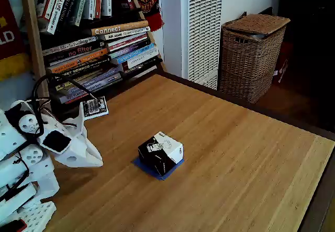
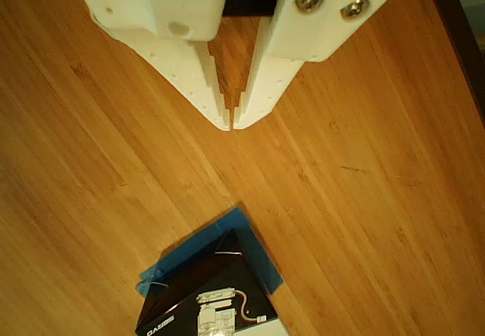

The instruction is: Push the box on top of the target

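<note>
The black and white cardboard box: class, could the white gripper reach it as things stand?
Probably yes. Bare wooden table lies between the shut gripper and the box.

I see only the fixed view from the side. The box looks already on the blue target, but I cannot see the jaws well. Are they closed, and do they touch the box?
Observer: In the other view the gripper has its jaws shut, tips together, with bare table between them and the box. No contact.
Operator: Does the box cover the target fully?
Observer: Not fully. In that view a strip of the blue target shows past the box edges nearest the gripper.
Operator: Is anything held in the jaws?
Observer: No, nothing is between them.
</note>
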